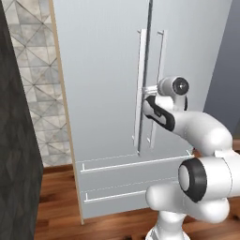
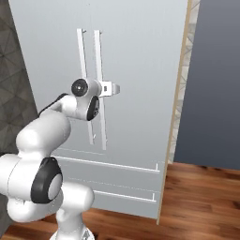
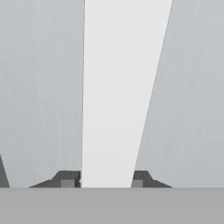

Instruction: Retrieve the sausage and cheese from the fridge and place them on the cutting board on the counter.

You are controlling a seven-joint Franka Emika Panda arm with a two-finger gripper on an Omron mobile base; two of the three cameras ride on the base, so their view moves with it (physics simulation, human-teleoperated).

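The fridge (image 1: 103, 70) (image 2: 140, 65) stands in front of me with the left door shut and the right door just starting to open. My gripper (image 1: 146, 89) (image 2: 112, 88) reaches straight at the pair of long white bar handles, at about mid-height. In the hand view a white handle bar (image 3: 118, 87) runs between the two dark fingertips, and the gripper (image 3: 103, 180) is shut on it with both tips against its sides. The sausage and the cheese are hidden. The cutting board and the counter are out of view.
Two drawers (image 1: 131, 164) with thin white handles sit at the fridge's base. A dark panel (image 1: 18, 164) stands close on the left, with a tiled wall (image 1: 37, 70) behind it. A grey wall (image 2: 215, 93) is on the right. The floor (image 1: 56, 197) is wood.
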